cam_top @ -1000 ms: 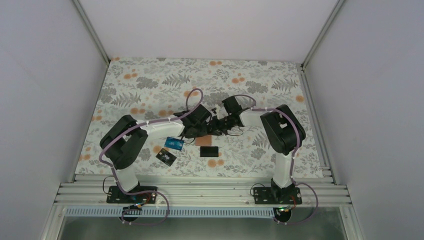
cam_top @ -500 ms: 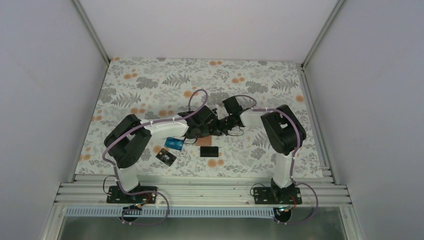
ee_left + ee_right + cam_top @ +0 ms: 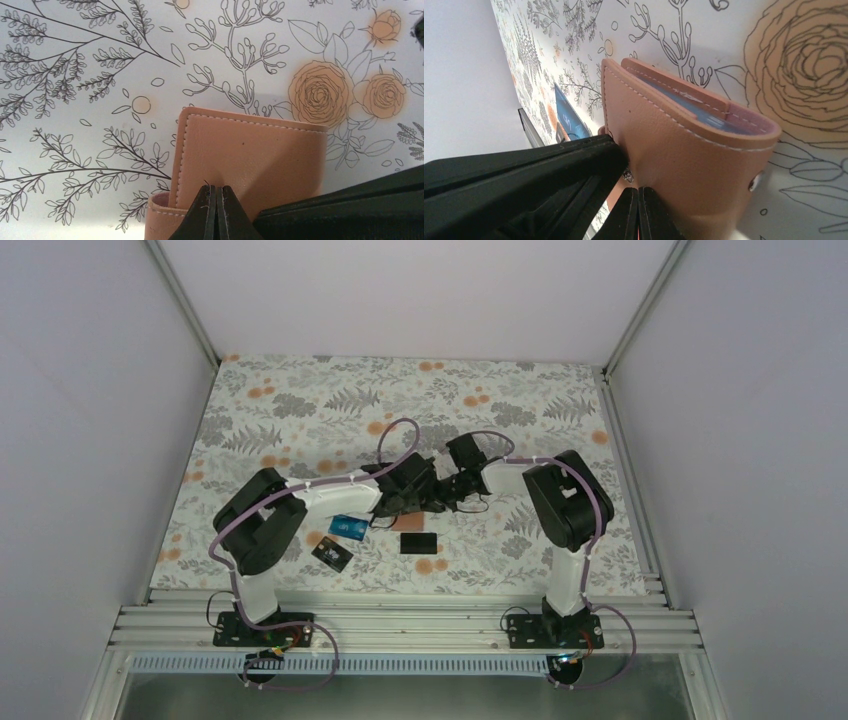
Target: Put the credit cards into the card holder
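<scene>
1. On my overhead feed I count three credit cards lying loose on the floral cloth [image 3: 300, 400], all near the front and left of centre. Farthest left and nearest is the black card with pale marks [image 3: 332, 556].
2. Just right of it and a little farther back lies the blue card [image 3: 348, 527], flat and tilted.
3. The left gripper [image 3: 216, 197] reaches in from the left to the middle of the table. Its two fingers are clenched tight, tip against tip, at the far part of the card holder [image 3: 250, 160]. I cannot tell whether a layer of leather is pinched between them.
4. There is one card holder, at the centre between the two grippers and mostly hidden beneath them from above. On the left wrist feed I see one tan flap standing behind the fingertips and a second stitched edge lower left. On the right wrist feed it gapes partly open, with a bluish strip showing in the inner slot and a metal stud [image 3: 754, 181] on its outer face.
5. The plain black card [image 3: 418, 542] lies flat just on the near side of the grippers.
6. The right gripper [image 3: 638, 200] comes in from the right, fingers likewise pressed together, tips against the holder's outer face. The two grippers sit close together.
</scene>
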### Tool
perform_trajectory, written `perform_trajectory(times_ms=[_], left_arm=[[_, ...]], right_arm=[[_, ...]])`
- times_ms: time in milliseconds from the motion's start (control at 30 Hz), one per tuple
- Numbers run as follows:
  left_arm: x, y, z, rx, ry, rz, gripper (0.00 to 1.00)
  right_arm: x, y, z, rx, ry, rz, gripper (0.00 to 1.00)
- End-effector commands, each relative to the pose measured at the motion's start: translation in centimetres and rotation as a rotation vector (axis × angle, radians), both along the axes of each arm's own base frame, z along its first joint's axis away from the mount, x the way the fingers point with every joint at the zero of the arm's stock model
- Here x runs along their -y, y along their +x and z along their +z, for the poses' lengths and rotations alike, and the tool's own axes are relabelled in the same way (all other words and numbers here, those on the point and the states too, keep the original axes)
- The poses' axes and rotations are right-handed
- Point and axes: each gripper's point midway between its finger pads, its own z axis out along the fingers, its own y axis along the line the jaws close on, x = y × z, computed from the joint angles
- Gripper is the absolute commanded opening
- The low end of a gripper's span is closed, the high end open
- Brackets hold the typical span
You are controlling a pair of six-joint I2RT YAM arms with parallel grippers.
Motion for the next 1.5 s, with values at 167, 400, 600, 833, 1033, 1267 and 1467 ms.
perform_trajectory(times_ms=[167, 400, 600, 833, 1033, 1267, 1467], left_arm=[[0.0, 0.4, 0.5, 0.021, 0.003, 0.045, 0.02], [0.8, 0.5, 0.3, 0.013, -0.012, 0.035, 0.02], [1.2, 0.6, -0.1, 0.003, -0.006, 0.038, 0.02], [1.6, -0.1, -1.2, -0.024, 0.008, 0.031, 0.03], [1.3, -0.1, 0.5, 0.013, -0.017, 0.03, 0.19], [1.6, 1.1, 4.5, 0.096, -0.042, -0.01, 0.48], [0.8, 2.1, 6.3, 0.127, -0.066, -0.052, 0.51]], right_arm=[[0.4, -0.1, 0.6, 0.014, 0.004, -0.009, 0.04], [0.5, -0.2, 0.4, 0.012, 0.003, -0.01, 0.04], [0.6, -0.4, 0.2, 0.007, 0.003, -0.01, 0.04], [0.6, -0.4, 0.2, 0.007, 0.003, -0.009, 0.04], [0.7, -0.2, 0.7, 0.021, 0.008, -0.009, 0.05], [0.8, -0.1, 0.8, 0.027, -0.003, -0.002, 0.04], [0.7, 0.4, 1.7, 0.054, -0.005, 0.011, 0.05]])
